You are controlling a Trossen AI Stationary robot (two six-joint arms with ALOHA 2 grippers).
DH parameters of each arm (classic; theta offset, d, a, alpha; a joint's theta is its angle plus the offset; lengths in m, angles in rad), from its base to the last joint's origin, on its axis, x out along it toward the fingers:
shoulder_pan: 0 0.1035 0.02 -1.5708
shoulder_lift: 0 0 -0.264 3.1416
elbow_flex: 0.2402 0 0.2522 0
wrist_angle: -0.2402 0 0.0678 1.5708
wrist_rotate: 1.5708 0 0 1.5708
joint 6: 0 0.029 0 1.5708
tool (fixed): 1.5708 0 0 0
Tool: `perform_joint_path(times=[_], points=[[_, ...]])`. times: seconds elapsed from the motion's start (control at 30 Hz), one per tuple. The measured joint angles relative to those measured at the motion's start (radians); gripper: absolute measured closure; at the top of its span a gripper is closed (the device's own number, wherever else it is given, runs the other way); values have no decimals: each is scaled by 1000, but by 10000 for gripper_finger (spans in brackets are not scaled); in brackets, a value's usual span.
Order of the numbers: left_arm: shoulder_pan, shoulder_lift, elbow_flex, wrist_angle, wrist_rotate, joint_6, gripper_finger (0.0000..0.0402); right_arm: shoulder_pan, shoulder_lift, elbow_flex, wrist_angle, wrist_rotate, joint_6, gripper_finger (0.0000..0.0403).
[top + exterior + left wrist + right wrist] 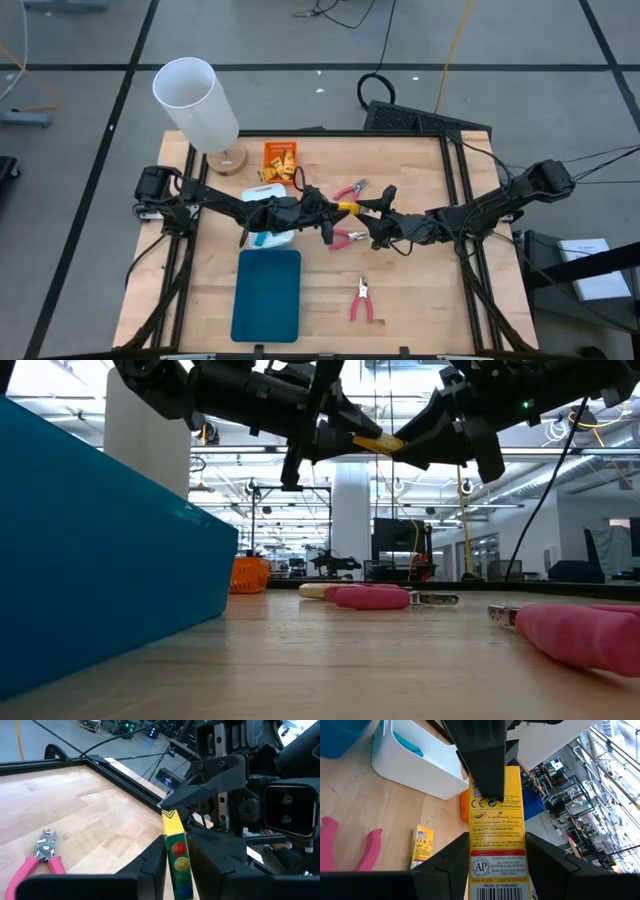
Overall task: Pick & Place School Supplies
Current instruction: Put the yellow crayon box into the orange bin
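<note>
Midair, both end effectors (pixel 345 208) pinch one yellow packet (pixel 496 832); its ends hidden.

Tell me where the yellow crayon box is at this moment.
The yellow crayon box is in the air above the table's middle, held between the left hand and the right hand, with pink pliers on the table nearby.

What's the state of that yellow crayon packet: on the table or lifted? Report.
Lifted. The yellow crayon packet hangs above the table, with the left gripper and the right gripper each closed on one end.
</note>
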Motion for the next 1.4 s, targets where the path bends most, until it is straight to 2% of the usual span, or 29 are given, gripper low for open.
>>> perform_joint_path(times=[0.33,0.47,0.6,0.83,1.0,1.1,1.23,1.33,1.4], points=[[5,0,0,0,-6,-2,367,0,0,0,-1,2,13,238],[5,0,0,1,-5,-3,368,0,0,0,-9,-1,156,230],[10,0,0,1,-4,4,352,2,0,0,-17,2,246,201],[13,-1,2,14,-5,27,370,48,-46,0,-61,169,310,140],[18,-32,1,-36,-7,77,367,117,-138,0,-104,246,399,122],[21,-93,1,-123,-59,114,358,154,-194,0,-157,232,484,120],[17,-182,1,-296,-154,179,369,197,-249,0,-218,231,552,124],[5,-258,2,-427,-263,225,370,217,-269,0,-221,231,558,130],[-6,-302,2,-546,-373,247,370,227,-272,0,-220,231,560,133]])
